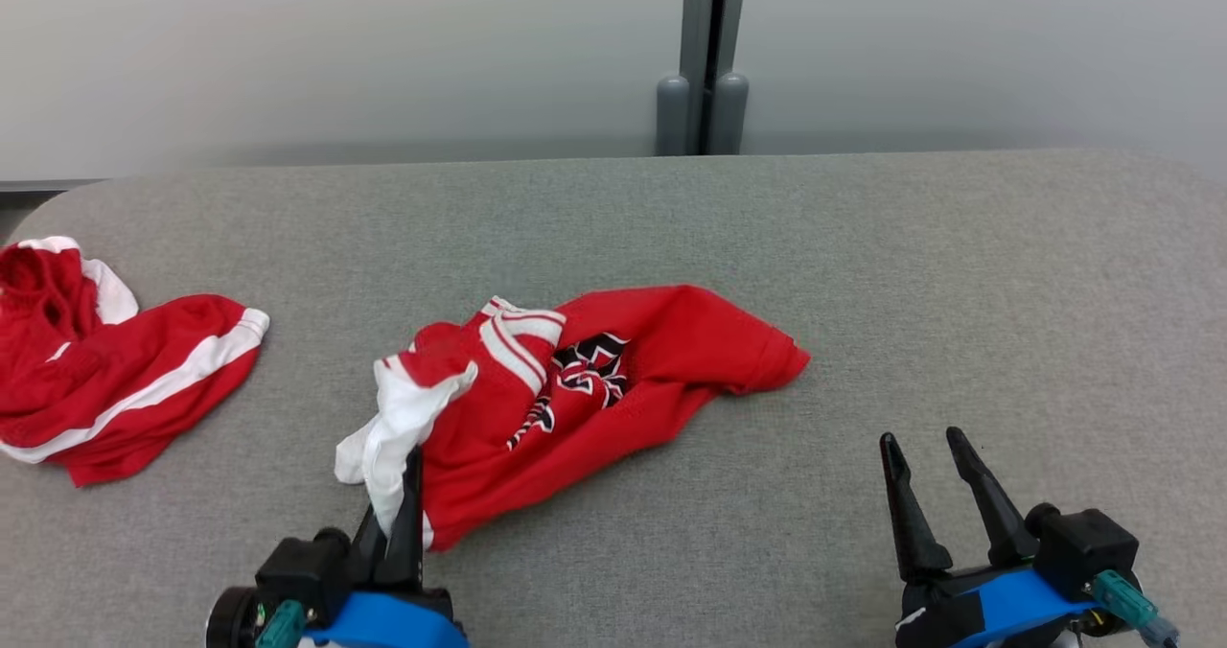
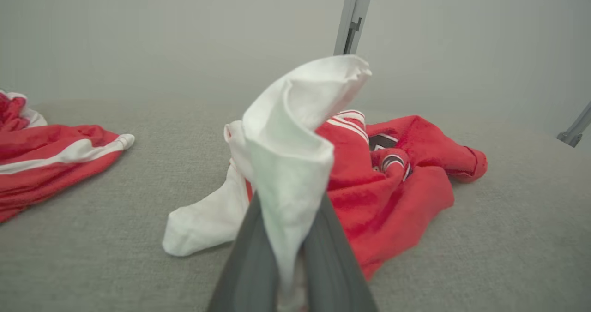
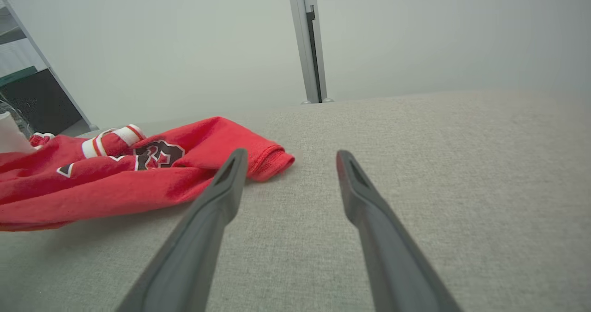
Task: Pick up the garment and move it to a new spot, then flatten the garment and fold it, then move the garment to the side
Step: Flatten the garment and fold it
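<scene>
Two red pieces lie on the grey counter [image 1: 863, 265] in the head view. The garment [image 1: 613, 380] is crumpled at the middle, nearer the front edge than the back. The other garment [image 1: 125, 380] is bunched at the far left, well apart from it. The counter's back edge runs straight below a pale wall, with a grey post [image 1: 707, 54] behind its middle, and its left back corner is rounded. The right third of the counter is bare cloth. The left hand [image 1: 412, 461] sits at the lower left, fingers pressed together on the garment's white sleeve [image 1: 398, 428]. The right hand [image 1: 920, 437] hovers at the lower right, fingers spread wide and holding nothing, apart from the garment's right tip.

Seen from the left wrist, the left hand [image 2: 288, 201] pinches the sleeve [image 2: 295, 132], which stands up in a white fold above the fingertips. The red body of the garment [image 2: 397, 187] trails behind it and to the right, lying on the counter [image 2: 508, 238]. The other garment [image 2: 51, 159] lies at the left edge, with bare counter between the two.

From the right wrist, the right hand [image 3: 291, 154] points across the counter [image 3: 438, 164] with a wide gap between its fingers. The garment [image 3: 115, 178] lies to its left, its hemmed corner just past the left fingertip. Bare counter stretches ahead and to the right, up to the far edge and the post [image 3: 309, 39].
</scene>
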Motion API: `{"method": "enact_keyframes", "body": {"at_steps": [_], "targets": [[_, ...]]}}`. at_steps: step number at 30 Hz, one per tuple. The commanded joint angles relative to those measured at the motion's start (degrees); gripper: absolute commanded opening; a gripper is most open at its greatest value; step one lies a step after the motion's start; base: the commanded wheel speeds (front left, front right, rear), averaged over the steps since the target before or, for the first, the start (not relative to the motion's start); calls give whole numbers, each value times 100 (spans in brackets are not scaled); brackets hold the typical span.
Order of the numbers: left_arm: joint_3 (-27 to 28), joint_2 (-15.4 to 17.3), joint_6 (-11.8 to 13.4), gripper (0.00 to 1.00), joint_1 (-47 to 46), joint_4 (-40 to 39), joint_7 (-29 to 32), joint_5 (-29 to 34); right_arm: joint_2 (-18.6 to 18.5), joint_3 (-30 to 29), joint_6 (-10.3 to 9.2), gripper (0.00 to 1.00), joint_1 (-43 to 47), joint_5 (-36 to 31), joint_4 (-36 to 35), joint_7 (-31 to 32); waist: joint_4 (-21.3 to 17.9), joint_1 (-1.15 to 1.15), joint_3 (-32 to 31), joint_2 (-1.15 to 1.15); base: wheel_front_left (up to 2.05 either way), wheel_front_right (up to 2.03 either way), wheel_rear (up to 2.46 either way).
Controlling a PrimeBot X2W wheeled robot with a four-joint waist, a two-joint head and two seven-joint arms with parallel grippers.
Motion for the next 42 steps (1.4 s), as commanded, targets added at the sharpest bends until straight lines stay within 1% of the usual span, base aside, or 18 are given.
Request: {"method": "enact_keyframes", "body": {"at_steps": [1, 7, 8, 9, 10, 15, 19, 23, 27, 30, 35, 42], "targets": [[34, -20, 58, 0, 224, -89, -15, -75, -10, 51, 3, 100, 92, 6, 34, -21, 68, 1, -13, 0, 0, 0, 0], [18, -30, 237, 0, 851, -133, -15, -428, -11, 59, 3, 100, 157, 28, 67, -22, 237, 1, -96, 0, 0, 0, 0], [16, -28, 280, 20, 895, -142, -15, -487, -11, 58, 3, 100, 165, 29, 76, -21, 258, 1, -106, 0, 0, 0, 0], [16, -27, 319, 94, 935, -146, -15, -533, -11, 53, 3, 100, 168, 31, 83, -21, 274, 1, -115, 0, 0, 0, 0], [27, -28, 346, 100, 965, -182, -15, -573, -12, 53, 3, 100, 174, 34, 92, -21, 288, 1, -125, 0, 0, 0, 0], [271, -28, 430, 100, 1013, -481, -15, -597, -11, 51, 2, 100, 189, 42, 130, -21, 310, 1, -166, 0, 0, 0, 0], [604, -32, 464, 100, 1018, -971, -15, -555, -11, 33, 3, 100, 178, 73, 134, -22, 271, 1, -178, 0, 0, 0, 0], [762, -30, 383, 100, 923, -1293, -15, -402, -11, 24, 2, 100, 161, 93, 161, -21, 189, 1, -189, 0, 0, 0, 0], [744, -32, 263, 100, 754, -1373, -15, -181, -11, 4, 3, 100, 158, 111, 180, -22, 96, 1, -198, 0, 0, 0, 0], [655, -32, 134, 100, 551, -1250, -15, 42, -10, 19, 3, 100, 146, 117, 188, -22, 21, 1, -192, 0, 0, 0, 0], [518, 20, -53, 100, -38, -963, -15, 335, -12, 12, 3, 100, 108, 101, 190, -22, -93, 1, -139, 0, 0, 0, 0], [264, 223, -163, 100, -821, -207, -15, 464, -11, 31, 3, 100, 23, 133, 231, -22, -278, 1, -33, 0, 0, 0, 0]]}}
